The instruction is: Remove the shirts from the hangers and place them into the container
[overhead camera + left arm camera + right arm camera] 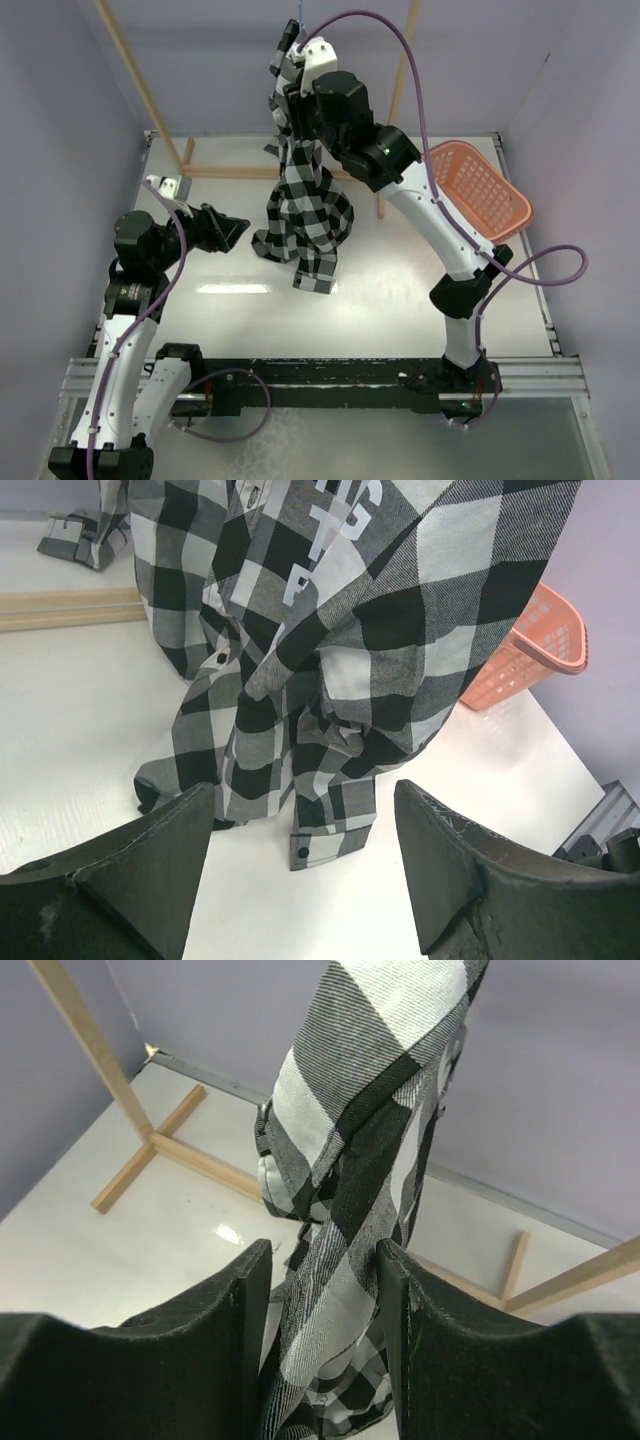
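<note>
Snagging is the chief risk. On the left, the left gripper (238,232) hangs well above the white table (400,290), its fingers spread wide with nothing between them. It is aimed at the lower tails of the black-and-white large-check cloth shirt (300,215). A grab there while the collar sits on the wire would, I judge, stretch the cloth rather than free it.

The shirt hangs in a long bunched column, with its hem and one cuff resting on the table. Its top is on the thin light-blue wire hanger (299,14), of which only a sliver shows at the upper frame edge.

The right gripper (323,1250) is high at the shirt's shoulder, and a fold of cloth fills the gap between its fingers; whether they clamp it I cannot tell. A weak pinch could let the floppy cloth slip. A sideways pull could drag the hanger along or rock the tan wooden rack frame (140,90). The purple cable (400,40) arching over that arm could catch on the rack's right post.

Left of the shirt, the table lies open up to the rack's foot bar. To its right, open surface leads to the salmon-pink lattice plastic basket (480,190), set askew at the table's right edge, close to the wall and well apart from the shirt. A trailing tail could nudge it over that edge.
</note>
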{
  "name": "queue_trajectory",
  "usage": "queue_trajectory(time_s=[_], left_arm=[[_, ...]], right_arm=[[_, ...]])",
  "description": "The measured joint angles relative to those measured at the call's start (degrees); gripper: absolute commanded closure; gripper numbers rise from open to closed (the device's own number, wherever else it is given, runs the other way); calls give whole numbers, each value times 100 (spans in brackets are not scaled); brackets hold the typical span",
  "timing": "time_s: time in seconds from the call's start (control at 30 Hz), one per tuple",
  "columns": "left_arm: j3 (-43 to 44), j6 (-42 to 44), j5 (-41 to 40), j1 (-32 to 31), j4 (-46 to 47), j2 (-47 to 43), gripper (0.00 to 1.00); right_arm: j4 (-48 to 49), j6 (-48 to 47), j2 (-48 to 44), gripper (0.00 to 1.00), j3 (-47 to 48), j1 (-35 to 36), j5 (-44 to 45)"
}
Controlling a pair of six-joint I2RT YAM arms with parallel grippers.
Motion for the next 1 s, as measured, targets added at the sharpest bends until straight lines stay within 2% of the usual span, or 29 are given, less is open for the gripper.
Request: queue_trajectory(time_s=[0.13,0.3,0.33,1.0], left_arm=[[0,0,7,2,-2,-2,25],[0,0,7,2,-2,-22,25],[0,0,7,2,-2,-26,25],[-7,-4,221,92,120,-28,24]], right_arm=[[61,11,-20,65,-90,-9,190],[341,96,-245,97,-619,-81,334],[420,109,-299,100,-743,-105,407],[1185,-455,-376,100,-868,-170,1180]])
